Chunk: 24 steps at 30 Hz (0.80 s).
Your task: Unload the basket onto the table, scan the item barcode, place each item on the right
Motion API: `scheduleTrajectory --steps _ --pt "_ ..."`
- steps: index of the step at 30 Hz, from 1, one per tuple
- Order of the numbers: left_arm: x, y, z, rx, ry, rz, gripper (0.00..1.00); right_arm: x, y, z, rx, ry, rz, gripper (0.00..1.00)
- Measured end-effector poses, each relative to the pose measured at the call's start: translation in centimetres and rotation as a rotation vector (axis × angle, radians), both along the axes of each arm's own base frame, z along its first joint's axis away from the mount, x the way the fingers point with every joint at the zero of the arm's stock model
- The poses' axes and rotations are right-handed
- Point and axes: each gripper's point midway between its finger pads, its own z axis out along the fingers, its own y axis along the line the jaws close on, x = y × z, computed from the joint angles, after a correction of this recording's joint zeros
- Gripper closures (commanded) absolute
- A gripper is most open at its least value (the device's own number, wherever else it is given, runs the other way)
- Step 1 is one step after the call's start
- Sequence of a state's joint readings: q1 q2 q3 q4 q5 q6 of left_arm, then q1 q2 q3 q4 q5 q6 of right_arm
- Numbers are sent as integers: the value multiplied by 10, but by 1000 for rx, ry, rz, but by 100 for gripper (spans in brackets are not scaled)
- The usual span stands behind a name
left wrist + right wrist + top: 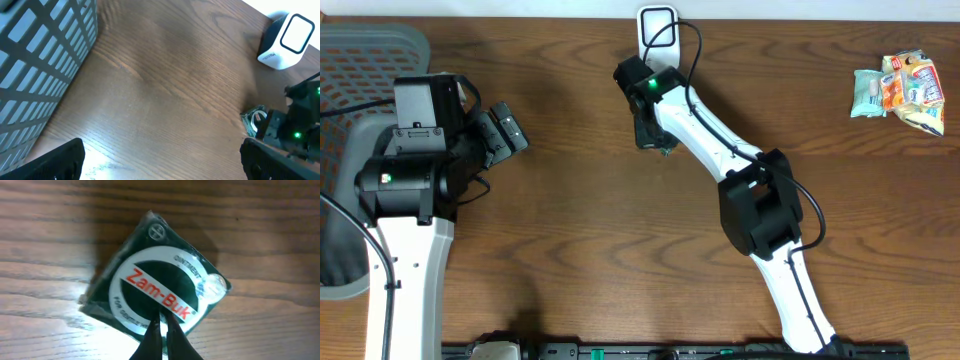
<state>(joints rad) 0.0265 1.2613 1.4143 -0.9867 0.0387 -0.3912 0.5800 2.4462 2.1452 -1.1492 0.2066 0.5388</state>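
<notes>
The green Zam-Buk packet (157,292) is lying flat on the wooden bench (580,220), near the white scanner (658,30); the right pincer (161,335) is pressing its fingers fully together over the packet's lower edge, though I cannot tell whether it is pinching the wrapper; the left pincer (160,152) is hanging wide apart and empty beside the grey basket (360,60).

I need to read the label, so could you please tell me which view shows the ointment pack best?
Right wrist: the ointment pack sits central, label readable. Overhead shows only a sliver under the right arm; left wrist, a blurred corner.
</notes>
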Motion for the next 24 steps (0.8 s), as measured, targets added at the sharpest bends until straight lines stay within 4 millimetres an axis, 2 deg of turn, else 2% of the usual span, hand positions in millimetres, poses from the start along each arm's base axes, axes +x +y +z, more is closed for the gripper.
scheduleTrajectory --steps 6,9,16,21,24 --pt "0 0 0 0 0 0 2 43 31 28 146 -199 10 99" --pt "0 0 0 0 0 0 2 49 37 34 178 -228 13 99" --pt "0 0 0 0 0 0 2 46 40 29 182 -212 20 99" --pt "0 0 0 0 0 0 2 24 34 -1 113 -104 33 99" --pt "0 0 0 0 0 0 2 14 30 -6 87 -62 43 99"
